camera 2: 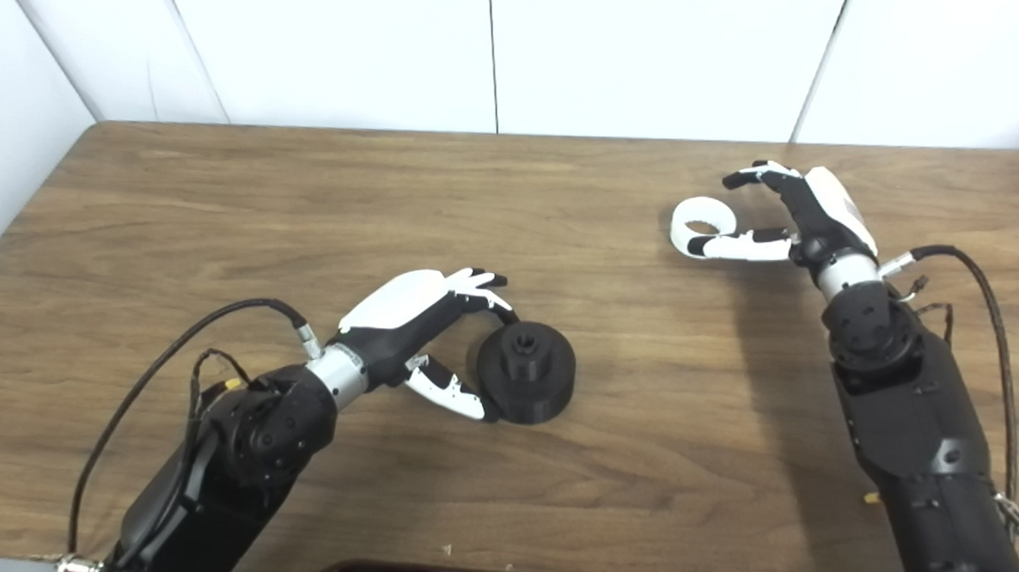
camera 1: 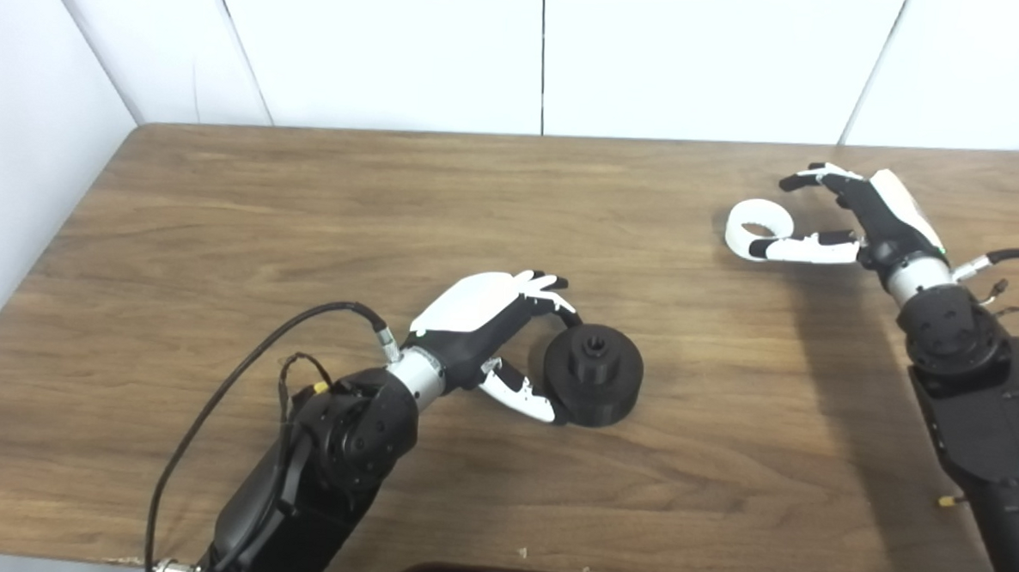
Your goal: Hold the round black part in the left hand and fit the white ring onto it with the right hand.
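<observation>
Meanwhile, left robot hand [camera 1: 507, 333] spread around round black part [camera 1: 593, 375], right robot hand [camera 1: 852, 222] spread beside white ring [camera 1: 759, 229]

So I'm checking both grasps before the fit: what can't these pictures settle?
- Both views: whether the left hand grips the black part or only touches it; the part's near side hides the contact.
- Both views: whether the right hand holds the white ring; its thumb covers the ring's edge.
- Both views: whether the ring is lifted off the table.
- The part's center bore: too small.
</observation>
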Robot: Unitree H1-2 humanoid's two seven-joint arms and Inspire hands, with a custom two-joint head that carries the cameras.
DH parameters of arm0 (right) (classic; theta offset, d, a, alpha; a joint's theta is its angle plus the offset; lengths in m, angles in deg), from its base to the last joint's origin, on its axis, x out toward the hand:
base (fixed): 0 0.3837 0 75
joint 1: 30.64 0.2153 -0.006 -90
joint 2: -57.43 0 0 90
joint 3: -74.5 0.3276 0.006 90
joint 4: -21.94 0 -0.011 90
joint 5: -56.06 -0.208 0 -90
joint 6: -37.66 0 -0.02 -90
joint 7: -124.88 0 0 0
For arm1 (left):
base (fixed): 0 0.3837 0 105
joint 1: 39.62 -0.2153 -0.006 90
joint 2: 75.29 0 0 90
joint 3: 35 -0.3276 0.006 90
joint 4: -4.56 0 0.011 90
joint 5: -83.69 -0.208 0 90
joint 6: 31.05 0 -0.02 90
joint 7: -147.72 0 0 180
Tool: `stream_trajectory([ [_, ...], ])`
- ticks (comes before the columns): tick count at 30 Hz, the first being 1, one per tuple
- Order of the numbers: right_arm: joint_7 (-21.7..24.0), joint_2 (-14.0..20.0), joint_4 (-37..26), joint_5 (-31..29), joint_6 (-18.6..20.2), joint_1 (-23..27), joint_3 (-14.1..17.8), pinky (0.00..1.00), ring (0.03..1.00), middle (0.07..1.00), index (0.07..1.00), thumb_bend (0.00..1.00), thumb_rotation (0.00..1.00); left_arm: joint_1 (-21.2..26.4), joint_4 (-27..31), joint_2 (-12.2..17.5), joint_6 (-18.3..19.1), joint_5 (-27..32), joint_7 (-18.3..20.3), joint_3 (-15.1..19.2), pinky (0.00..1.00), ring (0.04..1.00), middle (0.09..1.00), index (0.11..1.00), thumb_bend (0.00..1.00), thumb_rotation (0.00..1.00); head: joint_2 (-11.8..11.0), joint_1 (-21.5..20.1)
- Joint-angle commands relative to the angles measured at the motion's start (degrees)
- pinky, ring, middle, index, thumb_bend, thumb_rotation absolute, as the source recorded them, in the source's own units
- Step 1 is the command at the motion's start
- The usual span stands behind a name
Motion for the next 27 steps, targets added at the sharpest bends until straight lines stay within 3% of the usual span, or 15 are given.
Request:
stream_trajectory([
  [1, -1.2, 1.0, 0.0, -0.7, -3.3, 3.6, 0.4, 0.92, 0.971, 0.912, 0.774, 0.92, 0.36, -0.2, -0.8, -0.2, -0.3, 0.8, 1.0, -0.7, 0.83, 1.000, 0.967, 0.725, 0.82, 0.23, 0.1, 0.1],
  [27, -1.1, 0.0, 3.1, -1.7, -3.4, 4.4, 0.0, 0.91, 0.973, 0.918, 0.800, 0.92, 0.36, -0.1, -0.6, -0.2, -0.4, 0.8, 1.1, -0.7, 0.82, 1.000, 0.967, 0.723, 0.81, 0.22, 0.0, 0.5],
])
